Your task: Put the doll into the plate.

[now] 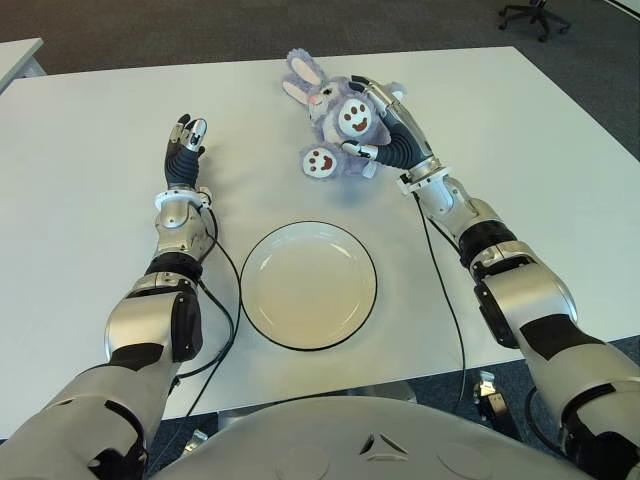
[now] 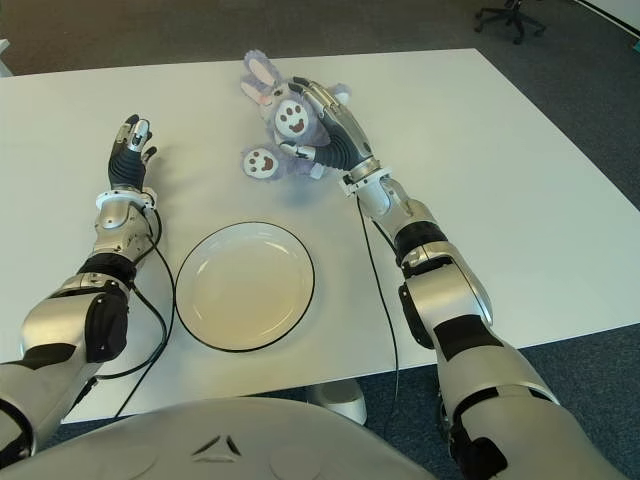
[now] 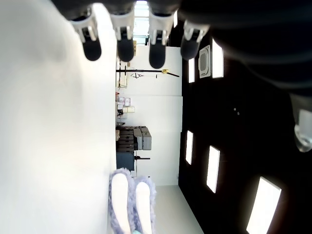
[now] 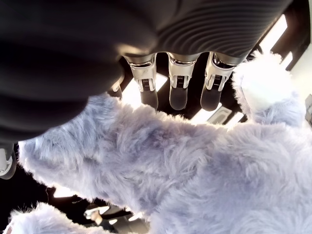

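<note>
The doll [image 1: 335, 125], a fluffy purple bunny with white paw pads, lies at the far middle of the white table [image 1: 90, 130]. My right hand [image 1: 378, 115] reaches across it from the right. Its fingers [image 4: 178, 95] curve over the fur [image 4: 195, 170] and the thumb is held open at the near side. The white plate [image 1: 308, 285] with a dark rim sits empty at the near middle, well short of the doll. My left hand [image 1: 188, 140] shows to the left of the doll and plate, with its fingers [image 3: 126, 48] stretched out and holding nothing.
The bunny's ears [image 3: 131, 204] show far off in the left wrist view. An office chair [image 1: 535, 15] stands on the dark floor beyond the table's far right corner. Black cables run along both forearms near the plate.
</note>
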Controlling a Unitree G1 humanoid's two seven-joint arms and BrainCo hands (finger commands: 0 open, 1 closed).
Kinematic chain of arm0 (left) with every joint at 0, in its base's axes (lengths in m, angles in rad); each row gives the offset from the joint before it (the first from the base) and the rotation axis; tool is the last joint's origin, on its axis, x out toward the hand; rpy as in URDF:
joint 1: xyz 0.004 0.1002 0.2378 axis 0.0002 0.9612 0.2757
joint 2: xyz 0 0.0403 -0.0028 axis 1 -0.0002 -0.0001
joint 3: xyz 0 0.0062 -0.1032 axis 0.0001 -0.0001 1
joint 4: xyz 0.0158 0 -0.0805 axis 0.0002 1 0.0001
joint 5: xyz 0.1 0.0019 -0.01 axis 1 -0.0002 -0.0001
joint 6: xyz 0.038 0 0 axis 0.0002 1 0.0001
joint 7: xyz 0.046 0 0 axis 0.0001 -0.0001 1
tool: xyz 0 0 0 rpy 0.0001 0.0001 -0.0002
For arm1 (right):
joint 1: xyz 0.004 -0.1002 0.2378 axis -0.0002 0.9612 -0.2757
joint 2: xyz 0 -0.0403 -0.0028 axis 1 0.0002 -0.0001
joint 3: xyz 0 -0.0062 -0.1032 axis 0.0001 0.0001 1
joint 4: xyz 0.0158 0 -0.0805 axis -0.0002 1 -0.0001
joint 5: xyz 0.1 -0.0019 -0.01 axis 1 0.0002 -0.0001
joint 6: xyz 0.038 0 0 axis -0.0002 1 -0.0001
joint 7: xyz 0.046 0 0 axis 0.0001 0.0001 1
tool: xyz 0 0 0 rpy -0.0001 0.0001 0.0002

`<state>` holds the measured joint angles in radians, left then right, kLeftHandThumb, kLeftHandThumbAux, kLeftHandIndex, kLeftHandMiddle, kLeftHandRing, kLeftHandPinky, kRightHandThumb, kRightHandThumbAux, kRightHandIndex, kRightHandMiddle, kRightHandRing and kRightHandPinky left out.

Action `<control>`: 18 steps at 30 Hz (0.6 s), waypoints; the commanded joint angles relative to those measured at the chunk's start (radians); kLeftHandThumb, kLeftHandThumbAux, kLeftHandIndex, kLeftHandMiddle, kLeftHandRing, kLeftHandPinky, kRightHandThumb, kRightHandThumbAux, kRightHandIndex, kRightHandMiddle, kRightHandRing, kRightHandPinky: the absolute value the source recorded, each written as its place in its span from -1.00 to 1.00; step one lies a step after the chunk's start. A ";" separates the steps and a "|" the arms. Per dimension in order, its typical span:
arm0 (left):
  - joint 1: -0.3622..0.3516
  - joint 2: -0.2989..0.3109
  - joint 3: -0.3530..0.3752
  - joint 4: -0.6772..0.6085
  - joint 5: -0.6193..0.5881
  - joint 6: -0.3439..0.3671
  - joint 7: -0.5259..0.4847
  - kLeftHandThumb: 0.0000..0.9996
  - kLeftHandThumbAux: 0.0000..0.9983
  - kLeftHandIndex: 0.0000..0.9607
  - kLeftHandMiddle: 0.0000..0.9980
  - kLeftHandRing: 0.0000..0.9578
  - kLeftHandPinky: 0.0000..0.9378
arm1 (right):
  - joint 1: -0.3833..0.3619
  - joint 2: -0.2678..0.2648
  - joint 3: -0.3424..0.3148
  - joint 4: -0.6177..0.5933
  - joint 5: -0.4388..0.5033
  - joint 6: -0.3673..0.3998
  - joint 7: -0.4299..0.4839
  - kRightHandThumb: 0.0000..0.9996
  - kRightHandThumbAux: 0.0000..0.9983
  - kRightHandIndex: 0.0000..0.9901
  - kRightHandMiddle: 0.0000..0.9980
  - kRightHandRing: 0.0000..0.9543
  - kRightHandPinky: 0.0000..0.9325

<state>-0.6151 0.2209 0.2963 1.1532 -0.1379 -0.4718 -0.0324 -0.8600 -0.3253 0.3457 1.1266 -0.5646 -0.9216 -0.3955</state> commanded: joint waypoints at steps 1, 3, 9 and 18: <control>0.093 -0.045 -0.005 0.080 0.001 0.066 -0.012 -1.00 -0.23 -1.00 -0.79 -0.92 -1.00 | 0.009 0.014 0.006 0.007 -0.002 0.023 0.022 -0.52 -0.36 -1.00 -1.00 -1.00 -0.88; 0.093 -0.046 -0.004 0.080 0.000 0.065 -0.014 -1.00 -0.23 -1.00 -0.80 -0.93 -1.00 | 0.012 0.016 0.009 0.006 -0.005 0.037 0.033 -0.49 -0.36 -1.00 -1.00 -1.00 -0.85; 0.093 -0.048 -0.002 0.080 -0.003 0.064 -0.017 -1.00 -0.23 -1.00 -0.81 -0.93 -1.00 | 0.020 0.021 0.008 0.002 0.003 0.072 0.073 -0.43 -0.35 -1.00 -1.00 -1.00 -0.84; 0.094 -0.050 -0.003 0.077 -0.002 0.059 -0.018 -1.00 -0.25 -1.00 -0.81 -0.93 -1.00 | 0.029 0.041 0.005 0.013 0.009 0.076 0.086 -0.41 -0.33 -1.00 -1.00 -1.00 -0.84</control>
<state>-0.6151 0.2206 0.2968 1.1531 -0.1383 -0.4719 -0.0370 -0.8463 -0.3010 0.3471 1.1299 -0.5622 -0.8567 -0.3238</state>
